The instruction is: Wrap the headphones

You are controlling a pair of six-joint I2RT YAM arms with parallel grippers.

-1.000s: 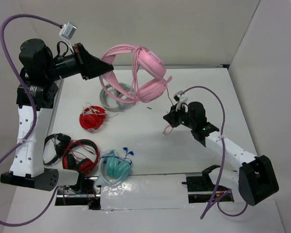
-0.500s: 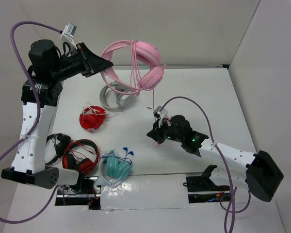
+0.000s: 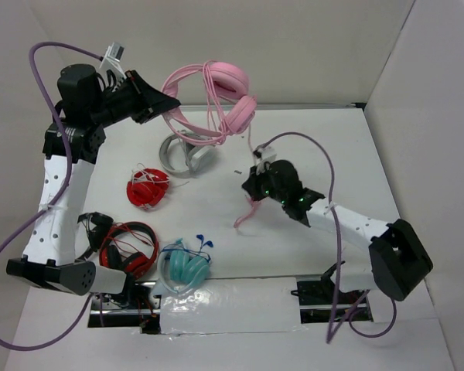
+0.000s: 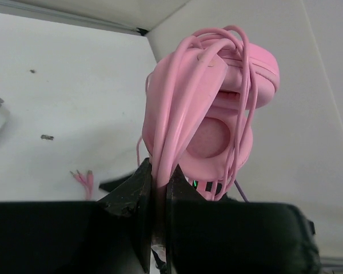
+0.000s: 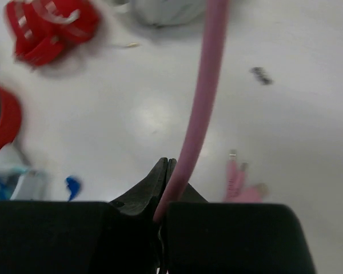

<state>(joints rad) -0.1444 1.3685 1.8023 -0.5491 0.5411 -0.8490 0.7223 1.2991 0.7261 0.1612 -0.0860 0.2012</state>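
The pale-pink headphones (image 3: 226, 94) hang in the air above the back of the table, with the cable looped several times over the earcups (image 4: 223, 108). My left gripper (image 3: 168, 102) is shut on the pink headband. My right gripper (image 3: 252, 184) is lower, at mid-table, and shut on the thin pink cable (image 5: 201, 108). The cable runs up from it toward the headphones. The cable's free end (image 3: 240, 219) dangles below that gripper, its plugs (image 5: 236, 180) just above the tabletop.
A grey headset (image 3: 184, 156) lies under the hanging headphones. A red earphone bundle (image 3: 147, 188) is left of centre. Red-and-black headphones (image 3: 128, 249) and teal headphones (image 3: 184, 267) lie near the front left, beside a black headset (image 3: 88, 230).
My right gripper swung left and toward the front with the cable, then back up a little; the cable end now hangs below it. The left arm lowered and turned the headphones slightly.
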